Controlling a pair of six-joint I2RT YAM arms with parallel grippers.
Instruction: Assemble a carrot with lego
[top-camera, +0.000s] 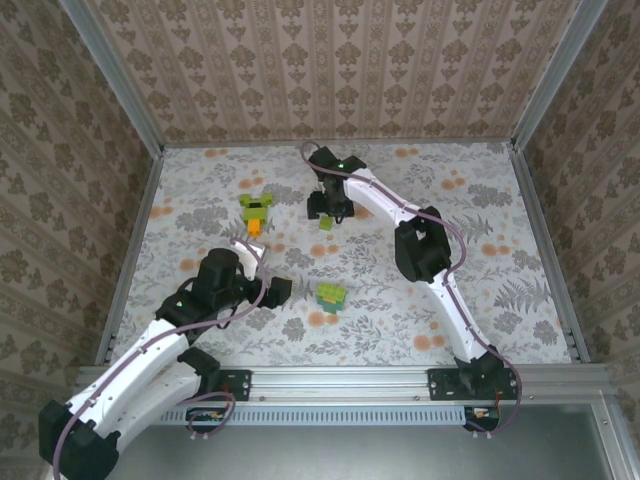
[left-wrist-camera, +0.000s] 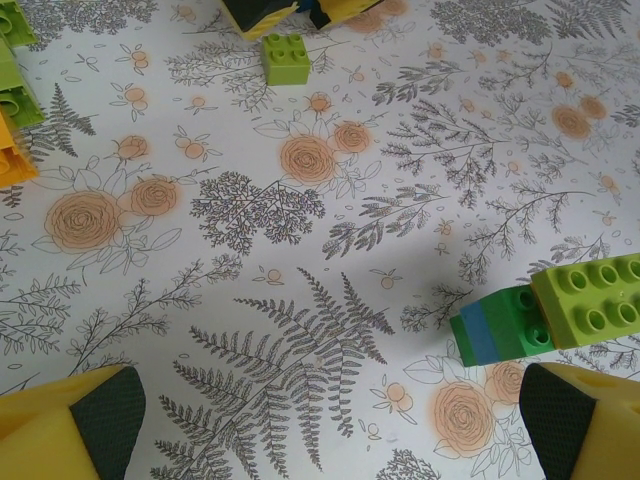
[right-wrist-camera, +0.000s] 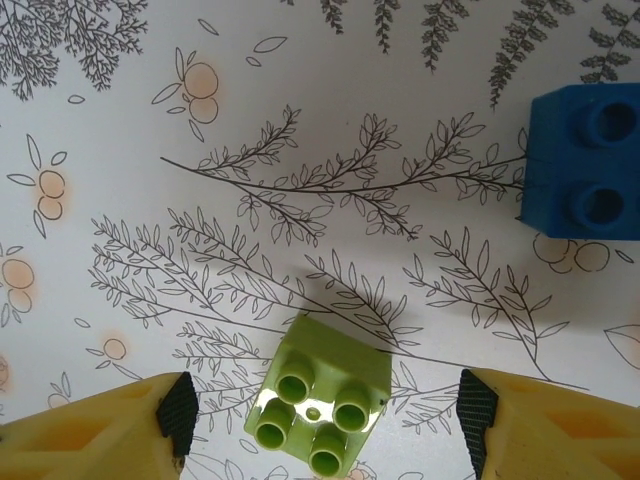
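I steer by the carrot (top-camera: 256, 212), which lies on the desk (top-camera: 480, 200) with its long axis running away from me, lime leaves at the far end and orange tip pointing back at me. Just to the carrot's right sits a loose lime brick (right-wrist-camera: 318, 405). My right fingers (right-wrist-camera: 150, 430) are spread on either side of it, with a gap showing at each pad, so nothing is gripped yet. The brick is square, so it has no long axis, but it is turned a little askew to the pads. I expect to square up before I close.

My left fingers (left-wrist-camera: 70, 435) are spread wide and empty, nearer to me than the carrot. A green, blue and lime stack (left-wrist-camera: 550, 315) lies just off their right pad. The right arm is clearly the nearer one for this brick.
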